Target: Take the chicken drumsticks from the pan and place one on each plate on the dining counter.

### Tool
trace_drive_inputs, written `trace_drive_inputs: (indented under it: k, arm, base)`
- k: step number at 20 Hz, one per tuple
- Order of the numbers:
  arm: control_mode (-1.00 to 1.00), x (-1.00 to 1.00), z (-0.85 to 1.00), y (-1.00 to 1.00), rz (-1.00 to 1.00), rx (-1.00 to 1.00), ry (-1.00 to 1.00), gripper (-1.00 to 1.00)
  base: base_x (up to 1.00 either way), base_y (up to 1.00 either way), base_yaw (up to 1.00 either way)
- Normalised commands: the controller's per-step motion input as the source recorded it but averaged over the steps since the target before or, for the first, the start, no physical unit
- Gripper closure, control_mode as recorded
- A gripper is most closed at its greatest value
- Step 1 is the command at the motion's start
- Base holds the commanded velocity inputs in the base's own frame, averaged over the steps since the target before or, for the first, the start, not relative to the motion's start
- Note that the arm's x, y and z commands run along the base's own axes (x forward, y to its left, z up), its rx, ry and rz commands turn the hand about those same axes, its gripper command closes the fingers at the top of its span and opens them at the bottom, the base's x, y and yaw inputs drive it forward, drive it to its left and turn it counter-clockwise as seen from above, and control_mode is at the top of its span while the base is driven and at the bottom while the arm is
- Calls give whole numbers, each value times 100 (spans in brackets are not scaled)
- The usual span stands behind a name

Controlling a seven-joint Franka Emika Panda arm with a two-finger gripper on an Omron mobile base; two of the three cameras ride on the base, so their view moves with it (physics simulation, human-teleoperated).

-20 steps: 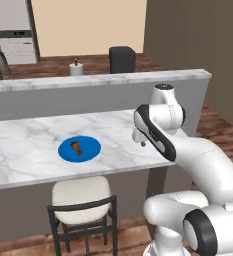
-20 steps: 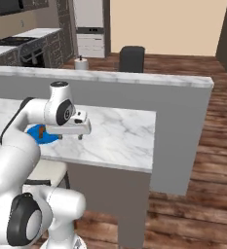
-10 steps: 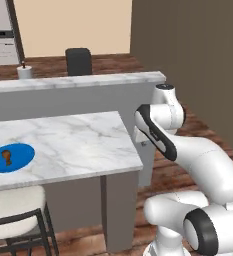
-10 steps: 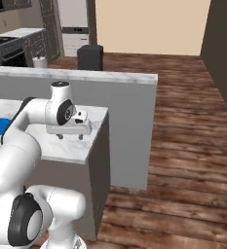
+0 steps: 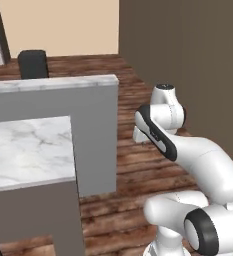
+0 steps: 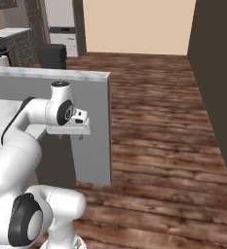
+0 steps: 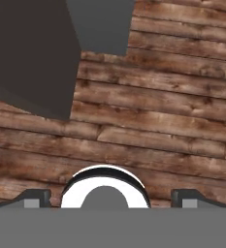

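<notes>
Two dark fingertips (image 7: 34,196) stand far apart at the bottom of your hand view, so your gripper (image 7: 109,198) is spread wide and holds nothing. Below it you see only wooden floor (image 7: 158,126), with a grey panel corner (image 7: 32,58) at the upper left.

From the right base view, your gripper (image 6: 70,136) hangs from the white arm (image 6: 22,131) just in front of the grey end panel (image 6: 93,141) of the dining counter. Its short fingers point down, above the floor and off the counter's right end.

From the left base view, the dining counter (image 5: 28,150) fills the left side: a white, grey-veined marble top on a plain grey base. A raised grey back wall (image 5: 53,105) with a marble cap runs behind it and ends at the right. The part of the marble that you can see is bare. Your arm (image 5: 188,150) rises to the right of the counter, over the wooden floor (image 5: 133,165).

Far behind the counter, a dark box-shaped thing (image 5: 33,64) stands on the floor near a beige wall (image 5: 63,25). A dark brown wall (image 5: 188,50) closes the right side. In the right base view, a white appliance (image 6: 60,24) and dark cabinets (image 6: 8,48) sit far to the left.

You cannot tell from these views where the drumsticks, pan or plates are.
</notes>
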Motion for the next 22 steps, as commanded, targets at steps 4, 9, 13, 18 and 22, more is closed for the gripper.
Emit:
trace_drive_inputs:
  k: [4,9,13,18,22]
  arm:
    - [100,0,0,0,0,0,0,-100]
    - [100,0,0,0,0,0,0,-100]
    - [100,0,0,0,0,0,0,-100]
    - [100,0,0,0,0,0,0,-100]
    - [100,0,0,0,0,0,0,-100]
  base:
    - [43,-97,0]
    - [65,-88,0]
    - [93,-63,0]
    - [100,-36,0]
    - [100,-4,0]
